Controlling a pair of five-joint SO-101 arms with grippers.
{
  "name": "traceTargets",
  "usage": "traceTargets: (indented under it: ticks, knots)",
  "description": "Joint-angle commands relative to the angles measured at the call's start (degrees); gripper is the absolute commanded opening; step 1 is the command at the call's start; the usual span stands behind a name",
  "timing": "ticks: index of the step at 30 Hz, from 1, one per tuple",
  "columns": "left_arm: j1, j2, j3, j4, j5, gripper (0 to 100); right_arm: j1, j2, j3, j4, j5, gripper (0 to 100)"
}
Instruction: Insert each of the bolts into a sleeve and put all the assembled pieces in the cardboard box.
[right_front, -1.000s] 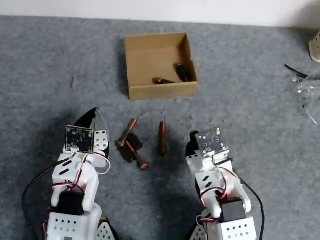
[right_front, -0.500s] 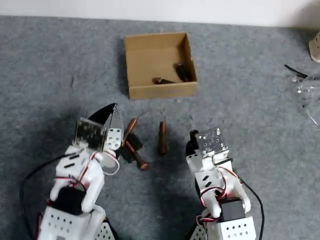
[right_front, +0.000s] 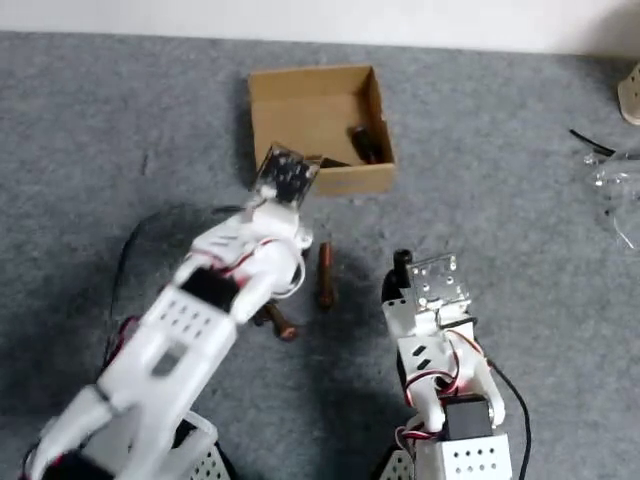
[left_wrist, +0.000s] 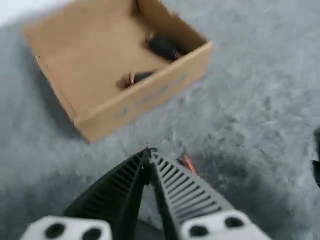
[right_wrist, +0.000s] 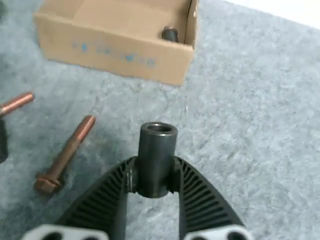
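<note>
The cardboard box (right_front: 262, 130) stands at the back of the grey mat and holds a black sleeve (right_front: 364, 143) and another dark piece (left_wrist: 135, 77). My left arm (right_front: 250, 250) stretches over the mat toward the box's front wall. Its gripper (left_wrist: 149, 152) is shut with nothing in it, just short of the box (left_wrist: 150, 97). A copper bolt (right_front: 325, 272) lies between the arms, and a second bolt (right_front: 281, 326) pokes out from under the left arm. My right gripper (right_wrist: 154, 167) is shut on an upright black sleeve (right_wrist: 157, 150), to the right of the bolt (right_wrist: 65, 155).
Clear plastic pieces (right_front: 612, 170) and a black wire (right_front: 590, 143) lie at the far right edge. A pale object (right_front: 630, 92) sits at the right border. A further bolt tip (right_wrist: 17, 104) and a dark object (right_wrist: 2, 140) are beside the bolts.
My left arm has swung from the near left forward and to the right, over the bolts, up to the box's front. The right gripper with the sleeve has shifted slightly.
</note>
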Motion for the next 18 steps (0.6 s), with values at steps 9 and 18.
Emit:
traceTargets:
  ticks: [9, 18]
  knots:
    - [4.3, 17.5, -8.8, 0.0, 17.6, 20, 1.1, -0.7, 0.0, -2.3, -0.4, 0.5]
    - [4.0, 18.0, -9.2, 3.5, 18.5, 20, 1.2, -0.7, 0.0, -2.3, -0.4, 0.5]
